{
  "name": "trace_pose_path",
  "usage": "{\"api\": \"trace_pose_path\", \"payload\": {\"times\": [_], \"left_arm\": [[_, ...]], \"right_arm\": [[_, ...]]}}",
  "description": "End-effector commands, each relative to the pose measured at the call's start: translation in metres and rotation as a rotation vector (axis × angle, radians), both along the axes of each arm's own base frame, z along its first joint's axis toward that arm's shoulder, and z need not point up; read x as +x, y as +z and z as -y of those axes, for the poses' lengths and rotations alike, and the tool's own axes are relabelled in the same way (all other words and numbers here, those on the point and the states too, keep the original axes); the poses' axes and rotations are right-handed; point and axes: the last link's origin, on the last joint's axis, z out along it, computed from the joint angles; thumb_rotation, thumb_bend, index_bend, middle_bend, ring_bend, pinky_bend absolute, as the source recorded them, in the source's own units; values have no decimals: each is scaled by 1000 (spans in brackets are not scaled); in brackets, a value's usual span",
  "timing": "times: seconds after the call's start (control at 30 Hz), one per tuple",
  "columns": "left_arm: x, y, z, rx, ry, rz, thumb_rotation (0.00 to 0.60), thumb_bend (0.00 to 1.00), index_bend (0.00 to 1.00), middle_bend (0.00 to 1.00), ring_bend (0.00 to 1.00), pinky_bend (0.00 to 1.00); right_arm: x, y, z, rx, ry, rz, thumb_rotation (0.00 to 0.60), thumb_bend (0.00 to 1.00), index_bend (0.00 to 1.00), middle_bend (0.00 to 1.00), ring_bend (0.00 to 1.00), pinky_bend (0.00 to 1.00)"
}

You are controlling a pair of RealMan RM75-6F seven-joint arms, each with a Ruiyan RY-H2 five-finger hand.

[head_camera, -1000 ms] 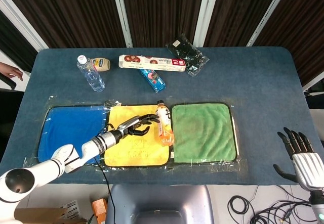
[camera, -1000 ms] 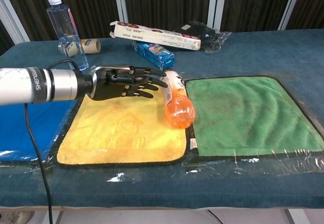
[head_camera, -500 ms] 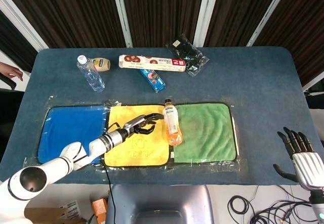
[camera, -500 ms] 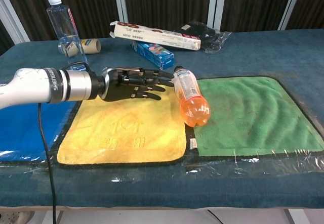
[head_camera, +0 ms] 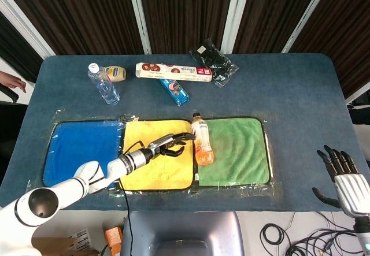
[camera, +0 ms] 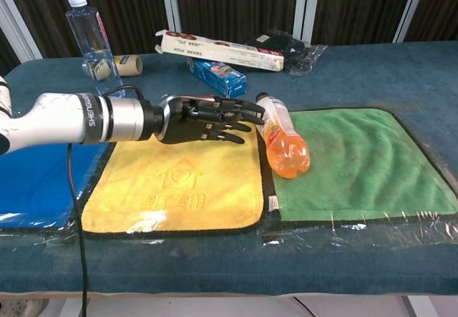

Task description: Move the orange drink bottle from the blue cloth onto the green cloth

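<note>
At the green cloth [camera: 358,156] left edge, the orange drink bottle [camera: 284,145] lies beside the left robot hand [camera: 207,119], fingers spread, empty.

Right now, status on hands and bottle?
Left hand open, fingertips at orange drink bottle. Bottle lying on green cloth left edge. Right hand open, idle. Path unobstructed.

left hand [camera: 207,119]: black, segmented fingers | wrist: silver cylinder with dark band, light lettering (unreadable) | forearm: white shell, thin black cable trailing beneath | right hand [head_camera: 346,181]: black fingers on grey-silver ribbed palm, wires below
</note>
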Motion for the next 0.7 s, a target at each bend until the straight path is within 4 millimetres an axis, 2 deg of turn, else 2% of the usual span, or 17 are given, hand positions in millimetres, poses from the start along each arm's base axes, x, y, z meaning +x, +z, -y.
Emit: {"api": "trace_pose_path", "payload": {"times": [0.03,0.23,0.5,0.7], "left_arm": [[4,-4,-1,-3,2,-9,503,594,188,116,41,107],[8,-11,-1,-14,16,-8,502,593,188,116,41,107],[24,-15,3,-41,-6,35,504,593,188,115,41,107],[35,-26,6,-61,-24,36,505,594,188,116,40,107]], "right_arm": [[0,1,0,-3,0,3,600,175,0,0,0,0],[-1,4,-1,-9,-1,11,600,175,0,0,0,0],[-2,7,-3,-12,1,22,600,176,0,0,0,0],[-4,13,-6,-23,4,40,600,175,0,0,0,0]]}}
